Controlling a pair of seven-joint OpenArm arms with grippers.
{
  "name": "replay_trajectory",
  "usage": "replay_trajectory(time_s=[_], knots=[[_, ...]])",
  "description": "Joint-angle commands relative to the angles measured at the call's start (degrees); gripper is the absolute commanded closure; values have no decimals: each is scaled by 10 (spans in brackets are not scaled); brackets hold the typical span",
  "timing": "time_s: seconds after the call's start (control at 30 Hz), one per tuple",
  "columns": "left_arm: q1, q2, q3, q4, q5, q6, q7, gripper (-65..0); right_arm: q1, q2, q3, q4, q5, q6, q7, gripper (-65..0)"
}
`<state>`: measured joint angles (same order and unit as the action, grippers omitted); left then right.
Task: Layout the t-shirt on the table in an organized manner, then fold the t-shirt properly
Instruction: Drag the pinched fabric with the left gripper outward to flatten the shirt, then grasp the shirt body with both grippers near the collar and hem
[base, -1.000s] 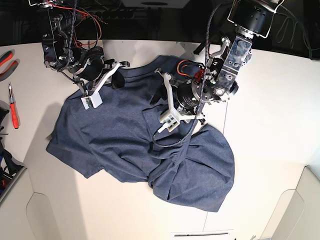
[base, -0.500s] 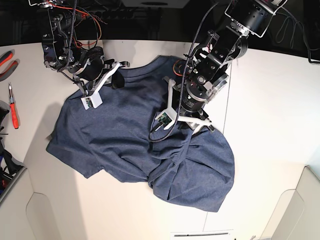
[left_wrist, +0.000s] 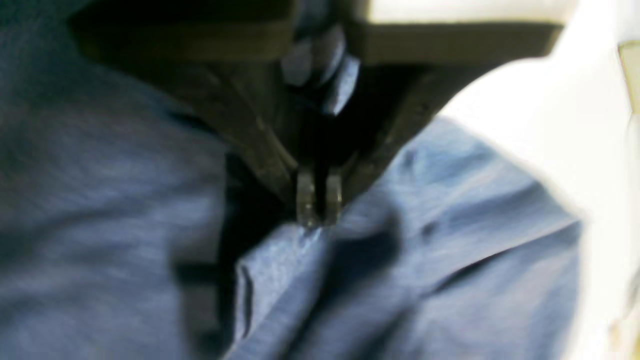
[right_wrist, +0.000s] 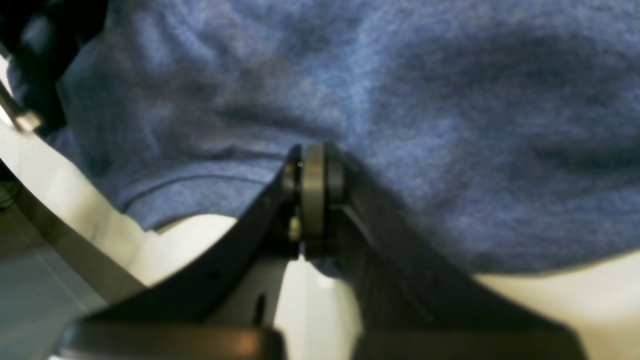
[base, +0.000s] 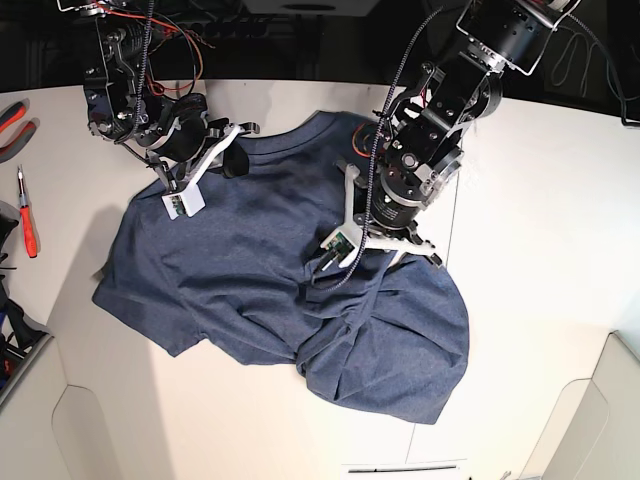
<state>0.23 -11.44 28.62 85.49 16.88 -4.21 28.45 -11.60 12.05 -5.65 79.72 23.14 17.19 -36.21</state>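
My left fingers (left_wrist: 319, 202) are pinched shut on a ridge of the t-shirt (base: 250, 270) near its middle, and my right fingers (right_wrist: 312, 192) are clamped on the fabric at its far-left edge near the collar. The navy shirt lies rumpled on the white counter (base: 540, 220), its near-right half bunched and doubled over. By my reckoning, layout is only partly done: smoothing remains, and no fold has been made yet.

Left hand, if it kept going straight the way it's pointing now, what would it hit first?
The left hand points down with its tips already at a raised fold of the t-shirt. Going on, it would likely press that cloth onto the table beneath.
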Motion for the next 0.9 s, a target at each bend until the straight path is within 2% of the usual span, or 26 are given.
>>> replay_trajectory(time_s=[0.0,0.13,0.3,0.5,0.63,0.87], knots=[[-8,-1,-11,29,5,17,-3,0,-13,12,2,-11,-67,-39,-67,0],[19,-2,-70,118,-25,14,14,0,-13,12,2,-11,-67,-44,-67,0],[69,-2,-160,195,-42,-26,48,0,-13,13,2,-11,-82,-56,-63,0],[129,-2,-264,198,-56,-32,50,0,-13,12,3,-11,-84,-56,-62,0],[158,-4,-323,198,-69,-56,50,0,-13,12,3,-11,-84,-56,-59,0],[190,-39,-388,198,-113,-56,54,0,-13,13,3,-11,-84,-56,-58,0]])
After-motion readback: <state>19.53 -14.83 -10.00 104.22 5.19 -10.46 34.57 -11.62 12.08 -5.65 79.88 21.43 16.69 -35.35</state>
